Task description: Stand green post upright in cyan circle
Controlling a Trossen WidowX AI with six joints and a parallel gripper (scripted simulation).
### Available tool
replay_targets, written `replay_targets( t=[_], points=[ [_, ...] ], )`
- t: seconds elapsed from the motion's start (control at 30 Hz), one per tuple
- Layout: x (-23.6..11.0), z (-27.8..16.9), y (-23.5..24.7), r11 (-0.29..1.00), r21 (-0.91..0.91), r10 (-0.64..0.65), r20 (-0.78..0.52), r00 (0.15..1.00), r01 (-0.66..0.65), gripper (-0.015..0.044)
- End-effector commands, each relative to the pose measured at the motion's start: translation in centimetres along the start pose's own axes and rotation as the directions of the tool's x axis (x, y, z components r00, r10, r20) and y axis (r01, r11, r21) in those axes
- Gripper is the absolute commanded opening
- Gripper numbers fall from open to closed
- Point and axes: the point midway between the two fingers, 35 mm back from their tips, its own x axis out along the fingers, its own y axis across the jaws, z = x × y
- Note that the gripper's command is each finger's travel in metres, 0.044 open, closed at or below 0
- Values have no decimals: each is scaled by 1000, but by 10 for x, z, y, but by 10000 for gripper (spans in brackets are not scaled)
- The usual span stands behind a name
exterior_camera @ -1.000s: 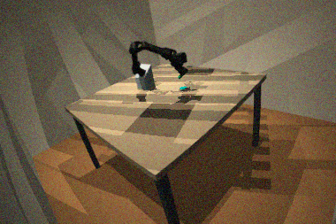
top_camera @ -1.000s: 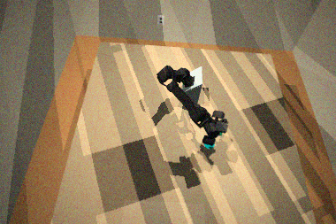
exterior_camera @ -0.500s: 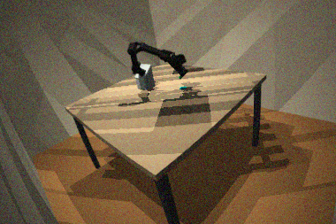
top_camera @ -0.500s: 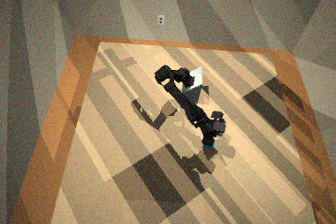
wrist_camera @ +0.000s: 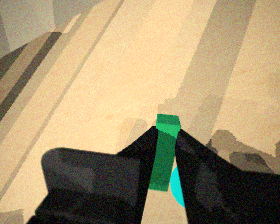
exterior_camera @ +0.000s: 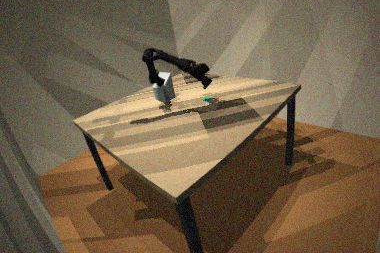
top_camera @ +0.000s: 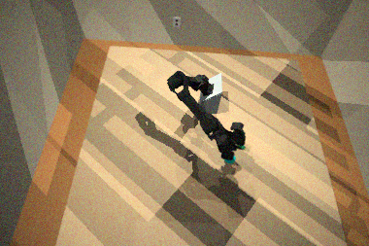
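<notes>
My gripper [wrist_camera: 166, 132] [top_camera: 232, 152] [exterior_camera: 206, 83] is shut on the green post [wrist_camera: 164, 155]. In the wrist view the post runs lengthwise between the two black fingers, with its lighter end face sticking out past the fingertips. The gripper hangs a little above the table [exterior_camera: 175, 159] [top_camera: 121, 169]. The cyan circle [wrist_camera: 178, 191] [exterior_camera: 207, 98] lies on the table just below and beside the fingers. Only a sliver of it shows past the right finger in the wrist view. In the top view the arm hides most of the post and the circle.
A pale box [top_camera: 214, 93] [exterior_camera: 164, 88] stands at the arm's base near the middle back of the table. The table's right edge [exterior_camera: 295, 91] lies beyond the circle. Sharp shadows cross the wood.
</notes>
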Motion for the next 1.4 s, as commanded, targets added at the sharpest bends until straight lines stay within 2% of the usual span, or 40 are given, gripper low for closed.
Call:
replay_targets(
  t=[0.0,1.37],
  points=[
    [0,-2,0,1000,-8,5,33,999,-5,23],
    [-14,-4,-2,996,-75,-14,333,943,41,23]
  ],
)
